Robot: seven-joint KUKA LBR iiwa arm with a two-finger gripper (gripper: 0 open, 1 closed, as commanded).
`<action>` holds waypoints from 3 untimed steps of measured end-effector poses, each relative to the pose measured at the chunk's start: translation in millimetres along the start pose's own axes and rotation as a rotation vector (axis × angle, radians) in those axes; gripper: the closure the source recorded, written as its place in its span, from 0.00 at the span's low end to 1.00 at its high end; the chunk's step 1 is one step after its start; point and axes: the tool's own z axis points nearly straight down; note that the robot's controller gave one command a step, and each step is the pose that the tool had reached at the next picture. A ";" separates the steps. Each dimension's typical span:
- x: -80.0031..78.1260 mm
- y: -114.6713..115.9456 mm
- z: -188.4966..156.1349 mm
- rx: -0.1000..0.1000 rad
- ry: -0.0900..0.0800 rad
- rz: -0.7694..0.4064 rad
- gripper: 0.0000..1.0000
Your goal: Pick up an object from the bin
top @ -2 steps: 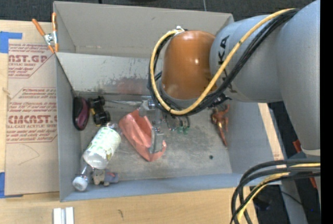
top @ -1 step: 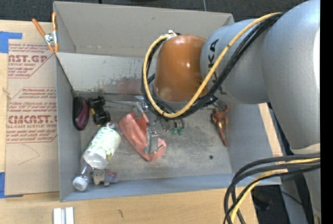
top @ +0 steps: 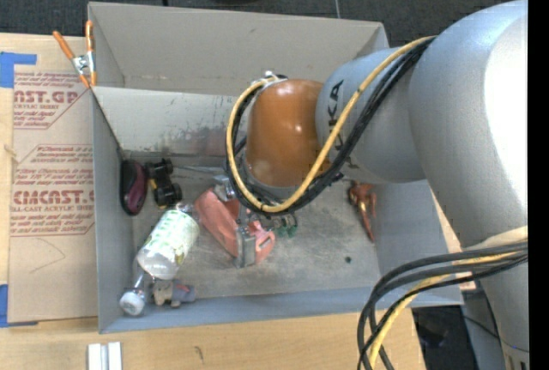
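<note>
The arm enters the grey bin [top: 111, 145] from 3 o'clock, and its orange wrist cover and looped yellow-and-black cables hide much of the middle of the floor. Below the cover, the pincer [top: 249, 250] is down at the floor, a little toward 6 o'clock from the centre. It stands against a salmon-pink block [top: 216, 221] that lies slanted there, its lower right end tucked under the pincer's grey metal. A redder patch shows just on the 3 o'clock side of the metal; I cannot tell whether it belongs to the same block. The wrist hides how wide or narrow the pincer stands, so I cannot tell that, nor whether it grips the block.

A small green bit [top: 285, 227] peeps out beside the cables, too hidden to name. At 8 o'clock a white plastic bottle [top: 168, 242] lies tilted, neck toward the 7 o'clock corner, with a small blurred thing [top: 171, 294] beside it. At 9 o'clock sit a dark maroon object [top: 133, 186] and a black one [top: 163, 181], close together. At 3 o'clock a copper-brown piece [top: 362, 205] is partly covered by the arm.
</note>
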 end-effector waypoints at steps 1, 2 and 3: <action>-36.3 3.7 18.0 -0.005 0.006 -0.060 1.00; -36.5 3.8 17.9 -0.006 0.005 -0.060 1.00; -2.8 -44.8 -162.4 0.000 0.002 -0.205 1.00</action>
